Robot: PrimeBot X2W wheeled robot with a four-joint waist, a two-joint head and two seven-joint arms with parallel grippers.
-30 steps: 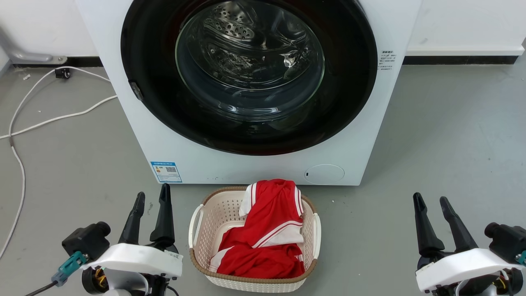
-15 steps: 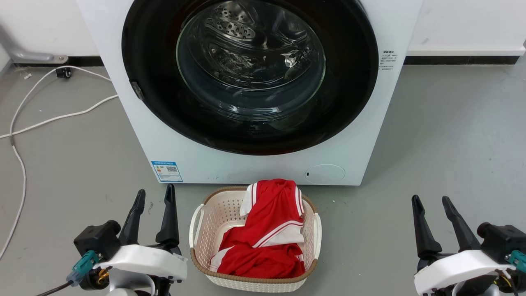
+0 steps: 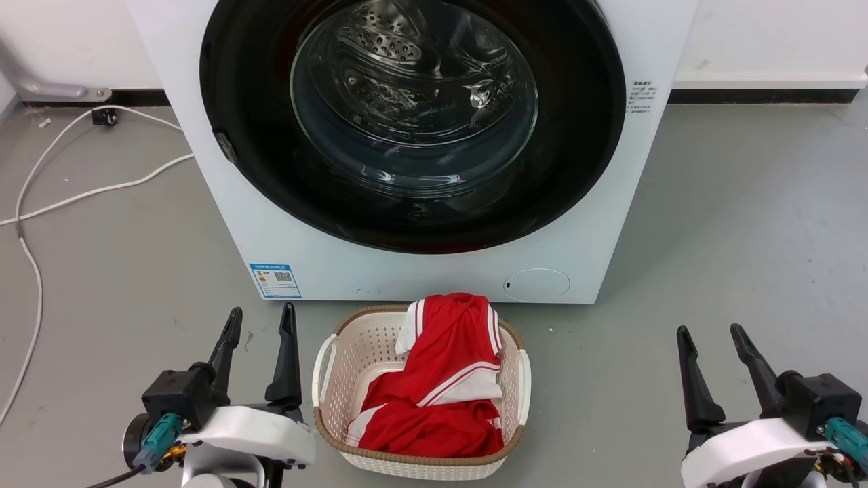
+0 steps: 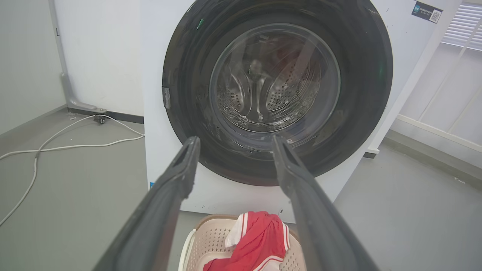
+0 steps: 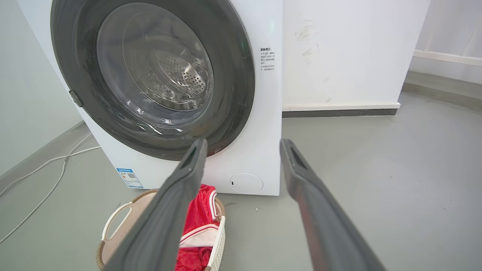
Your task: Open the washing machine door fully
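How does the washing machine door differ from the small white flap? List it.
The washing machine door is glossy black with a clear glass centre; the small white flap is plain and opaque. The door nearly spans the machine front; the flap is tiny, low on its right. Both are round and shut.

Grey floor under white washing machine, laundry basket and loose white cable

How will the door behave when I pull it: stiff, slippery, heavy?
Probably stiff: the door is a thick black ring around a glass bowl, so it should swing as one piece. Its glossy face looks slippery; the grey tab on its left edge seems the better purchase. Nearly machine-wide with glass, likely heavy, so expect a firm pull.
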